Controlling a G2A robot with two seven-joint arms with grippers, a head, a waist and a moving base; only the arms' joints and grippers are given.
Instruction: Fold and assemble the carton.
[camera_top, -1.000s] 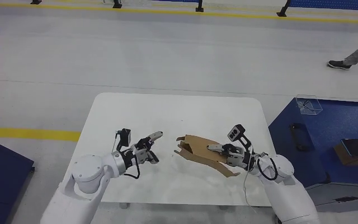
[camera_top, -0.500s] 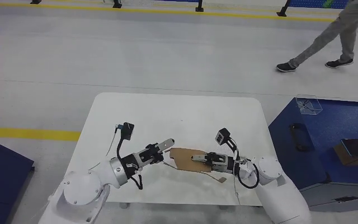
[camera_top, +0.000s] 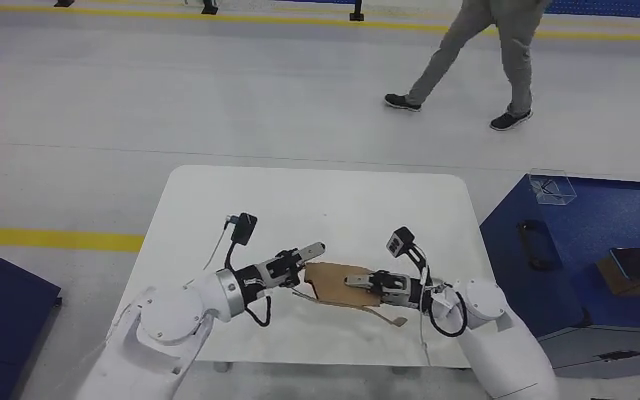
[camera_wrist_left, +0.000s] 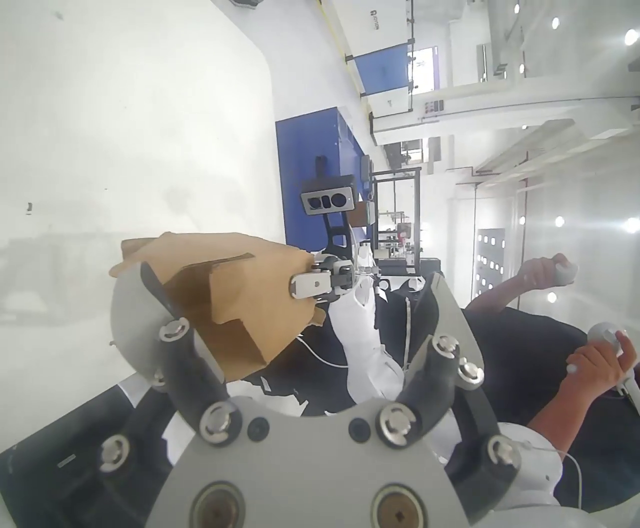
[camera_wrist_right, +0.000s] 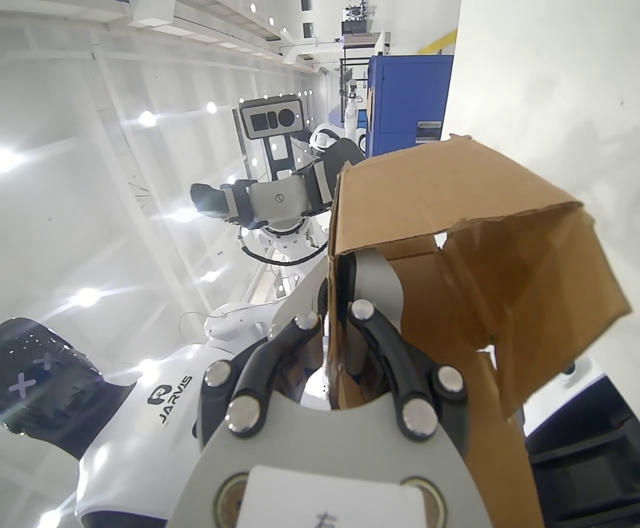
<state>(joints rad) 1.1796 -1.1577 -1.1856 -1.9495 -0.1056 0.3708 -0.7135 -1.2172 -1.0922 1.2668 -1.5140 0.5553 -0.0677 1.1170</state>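
Note:
A brown carton (camera_top: 338, 280), partly opened into a sleeve with loose flaps, is held well above the white table (camera_top: 300, 200) near its front middle. My right gripper (camera_top: 366, 283) is shut on the carton's right wall; in the right wrist view its fingers (camera_wrist_right: 375, 280) pinch that cardboard edge (camera_wrist_right: 450, 200). My left gripper (camera_top: 301, 264) is open at the carton's left end. In the left wrist view one of its fingers (camera_wrist_left: 145, 285) lies beside the carton's open mouth (camera_wrist_left: 225, 285) and the other finger (camera_wrist_left: 442, 305) stands well apart.
A blue cabinet (camera_top: 560, 250) stands off the table's right side. The table's far half and left side are bare. The front edge runs close under both arms.
The right gripper has carried the carton leftward and lower toward the table's middle. The left arm has swung right, bringing its open gripper up to the carton's left end.

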